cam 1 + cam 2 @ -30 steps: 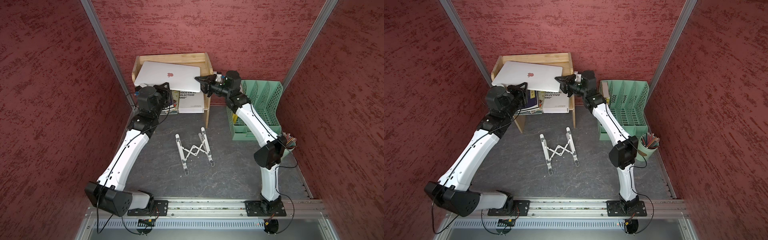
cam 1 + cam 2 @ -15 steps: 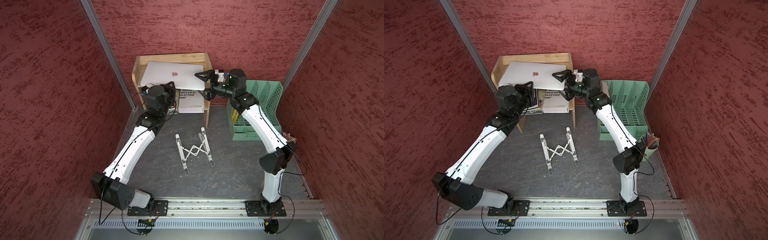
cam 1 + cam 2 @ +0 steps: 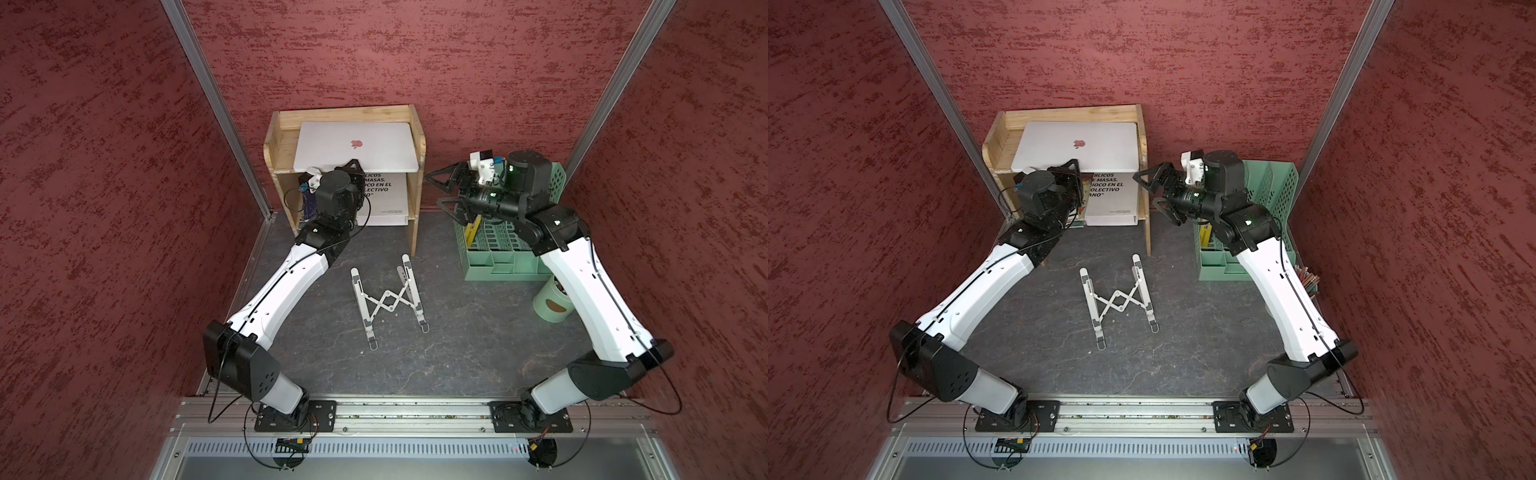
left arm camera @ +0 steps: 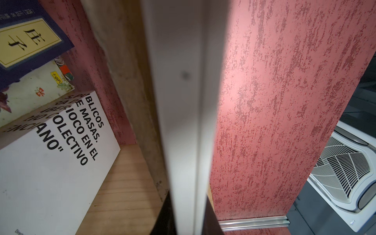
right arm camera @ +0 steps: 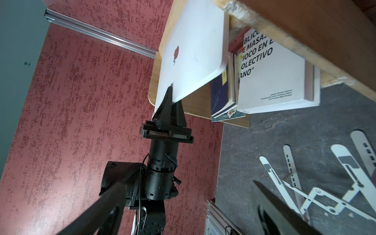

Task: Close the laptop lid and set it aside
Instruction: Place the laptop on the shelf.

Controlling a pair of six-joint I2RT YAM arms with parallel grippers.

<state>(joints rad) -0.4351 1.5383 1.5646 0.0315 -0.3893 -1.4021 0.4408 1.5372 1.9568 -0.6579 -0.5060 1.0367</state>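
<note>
**Top views.** In both top views, locate the laptop (image 3: 355, 143) (image 3: 1075, 143) lying closed, logo side up, on top of the wooden shelf (image 3: 419, 137), near edge past the shelf front. Note the left arm reaching forward and up, left gripper (image 3: 352, 163) clamped on that near edge. Note the right arm bent at the elbow, right gripper (image 3: 436, 189) spread wide, between the shelf's side panel and the green organiser (image 3: 498, 253), clear of the laptop. Find the folding stand (image 3: 386, 297) flat on the tabletop (image 3: 457, 353) between the arms, and the white book (image 3: 388, 201) inside the shelf.

**Left wrist view.** See the laptop (image 4: 183, 101) edge-on, running between two dark fingers (image 4: 165, 219), with the white book (image 4: 50, 183) alongside on the shelf board.

**Right wrist view.** Confirm the left gripper (image 5: 172, 95) pinching the laptop (image 5: 193, 50) at its edge. Note the right gripper's own fingers (image 5: 272, 203) far apart, holding nothing, with the folding stand (image 5: 317, 183) on the tabletop nearby.
</note>
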